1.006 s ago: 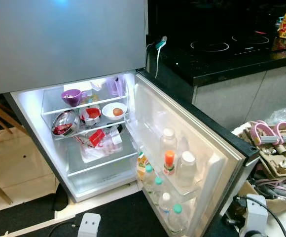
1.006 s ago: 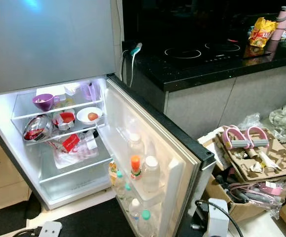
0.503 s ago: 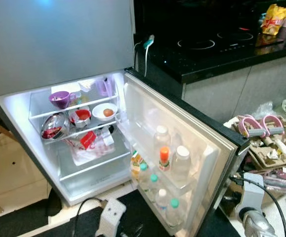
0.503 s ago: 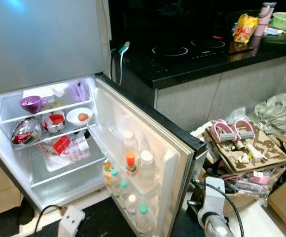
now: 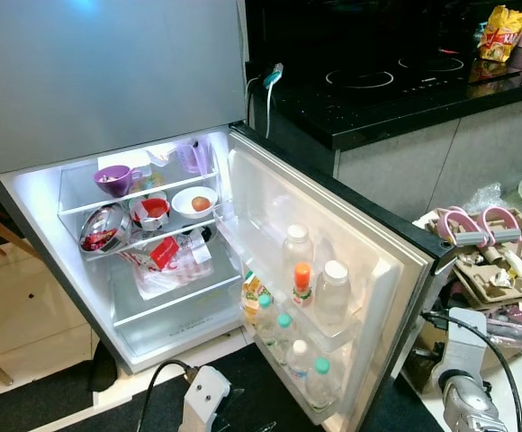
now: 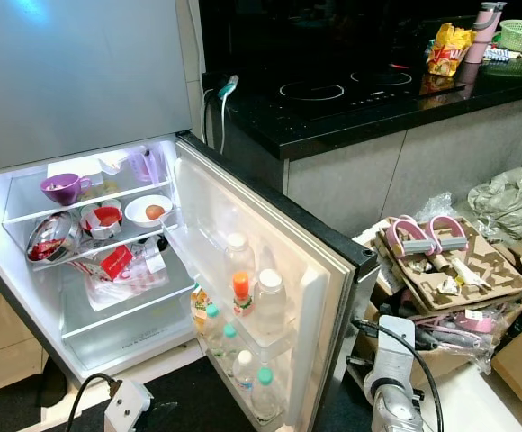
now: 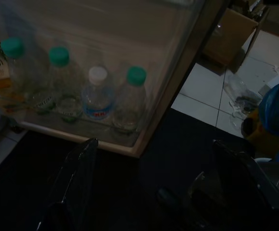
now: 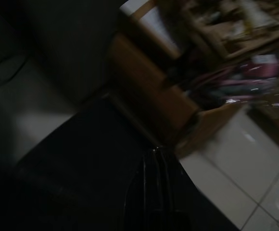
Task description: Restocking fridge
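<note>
L gripper [image 7: 154,187] hangs low, fingers [image 7: 77,183] spread wide, empty, just before the open fridge door [image 5: 333,243]. R gripper [image 8: 154,192] fingers pressed together, empty, over dark floor mat beside cardboard boxes [image 6: 441,261]. Water bottles [image 7: 96,94] line the door's bottom rack; bowls w/ food on lit fridge [image 5: 135,279] shelves. Black worktop [image 5: 396,90] behind.

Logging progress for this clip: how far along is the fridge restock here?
Done: the fridge door stands open, with bottles lining its racks and bowls on the shelves. In hand: nothing; the open left tool holds no item, and the right tool hangs low. Left: fetching any further items and closing the door.
</note>
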Available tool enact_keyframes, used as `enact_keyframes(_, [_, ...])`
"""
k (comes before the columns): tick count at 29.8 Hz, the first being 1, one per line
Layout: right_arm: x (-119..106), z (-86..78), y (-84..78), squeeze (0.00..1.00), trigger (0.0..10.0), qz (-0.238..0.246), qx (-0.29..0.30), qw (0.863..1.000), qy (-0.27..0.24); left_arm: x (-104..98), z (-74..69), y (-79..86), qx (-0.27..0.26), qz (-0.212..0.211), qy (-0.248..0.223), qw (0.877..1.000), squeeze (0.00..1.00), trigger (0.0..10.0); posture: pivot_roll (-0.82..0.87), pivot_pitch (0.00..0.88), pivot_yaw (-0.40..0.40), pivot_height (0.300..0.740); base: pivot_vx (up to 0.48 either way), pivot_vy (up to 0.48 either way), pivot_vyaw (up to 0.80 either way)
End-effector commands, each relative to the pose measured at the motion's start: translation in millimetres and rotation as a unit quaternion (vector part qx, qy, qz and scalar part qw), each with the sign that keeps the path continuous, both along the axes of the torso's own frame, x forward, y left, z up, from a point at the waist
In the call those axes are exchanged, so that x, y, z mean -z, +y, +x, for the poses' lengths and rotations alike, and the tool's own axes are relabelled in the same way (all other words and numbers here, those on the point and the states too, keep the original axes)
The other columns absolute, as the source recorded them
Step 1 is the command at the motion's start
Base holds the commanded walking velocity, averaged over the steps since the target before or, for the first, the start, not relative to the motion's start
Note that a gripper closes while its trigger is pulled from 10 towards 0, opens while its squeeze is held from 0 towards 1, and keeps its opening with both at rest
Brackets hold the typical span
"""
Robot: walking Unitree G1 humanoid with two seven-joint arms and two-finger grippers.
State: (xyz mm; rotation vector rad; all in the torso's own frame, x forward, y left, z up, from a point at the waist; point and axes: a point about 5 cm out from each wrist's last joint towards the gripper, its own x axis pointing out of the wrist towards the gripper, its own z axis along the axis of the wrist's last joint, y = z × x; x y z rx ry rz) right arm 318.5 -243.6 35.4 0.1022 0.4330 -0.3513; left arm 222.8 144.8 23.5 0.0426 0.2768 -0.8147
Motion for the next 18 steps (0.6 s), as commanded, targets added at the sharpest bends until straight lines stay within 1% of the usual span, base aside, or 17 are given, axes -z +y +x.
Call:
enact_keyframes(1, [-8, 7.8, 7.0, 0.00, 10.0, 0.001, 0.003, 1.000, -0.024, 3, -4.6, 4.5, 0.003, 0.012, 0.012, 1.000, 0.00, 10.0, -0.01, 0.144, 0.062, 0.740, 0.000, 0.000, 0.00])
enact_keyframes(3, [-16, 16.1, 17.0, 0.00, 10.0, 0.047, 0.002, 0.997, -0.061, 1, -4.7, 3.1, 0.003, 0.011, 0.014, 1.000, 0.00, 10.0, -0.01, 0.143, 0.061, 0.740, 0.000, 0.000, 0.00])
enact_keyframes(5, [-20, 20.8, 24.2, 0.00, 10.0, 0.090, 0.000, 0.993, -0.083, 0, -4.9, 2.8, 0.003, 0.010, 0.015, 1.000, 0.00, 10.0, -0.01, 0.143, 0.061, 0.740, 0.000, 0.000, 0.00])
enact_keyframes(8, [-22, 25.0, 34.6, 0.00, 10.0, 0.171, -0.008, 0.980, -0.105, -1, -6.9, 3.1, 0.003, 0.009, 0.019, 1.000, 0.00, 10.0, 0.00, 0.144, 0.057, 0.740, 0.000, 0.000, 0.00])
enact_keyframes(10, [-22, 25.0, 34.6, 0.00, 10.0, 0.171, -0.008, 0.980, -0.105, -1, -6.9, 3.1, 0.003, 0.009, 0.019, 1.000, 0.00, 10.0, 0.00, 0.144, 0.057, 0.740, 0.000, 0.000, 0.00])
enact_keyframes(11, [-22, 25.8, 38.6, 0.00, 10.0, 0.206, -0.019, 0.972, -0.113, -1, -8.1, 4.1, 0.002, 0.009, 0.021, 1.000, 0.00, 10.0, 0.00, 0.143, 0.053, 0.740, 0.000, 0.000, 0.00])
enact_keyframes(13, [-20, 25.9, 48.6, 0.00, 10.0, 0.283, -0.061, 0.949, -0.122, 1, -10.3, 6.7, -0.002, 0.010, 0.025, 1.000, 0.00, 10.0, 0.00, 0.144, 0.051, 0.740, 0.000, 0.000, 0.00])
enact_keyframes(15, [-17, 23.3, 58.2, 0.00, 10.0, 0.334, -0.103, 0.929, -0.122, 1, -12.2, 9.1, -0.006, 0.013, 0.028, 0.999, 0.00, 10.0, 0.00, 0.145, 0.050, 0.740, 0.000, 0.000, 0.00])
enact_keyframes(16, [-15, 21.1, 63.6, 0.00, 10.0, 0.350, -0.132, 0.920, -0.119, 2, -12.9, 10.1, -0.008, 0.015, 0.030, 0.999, 0.00, 10.0, 0.00, 0.145, 0.050, 0.740, 0.000, 0.000, 0.00])
enact_keyframes(17, [-15, 21.1, 63.6, 0.00, 10.0, 0.350, -0.132, 0.920, -0.119, 2, -12.9, 10.1, -0.008, 0.015, 0.030, 0.999, 0.00, 10.0, 0.00, 0.145, 0.050, 0.740, 0.000, 0.000, 0.00])
enact_keyframes(18, [-11, 16.4, 71.2, 0.00, 10.0, 0.362, -0.179, 0.909, -0.105, 3, -13.5, 12.0, -0.013, 0.019, 0.031, 0.999, 0.00, 10.0, 0.00, 0.145, 0.050, 0.740, 0.000, 0.000, 0.00])
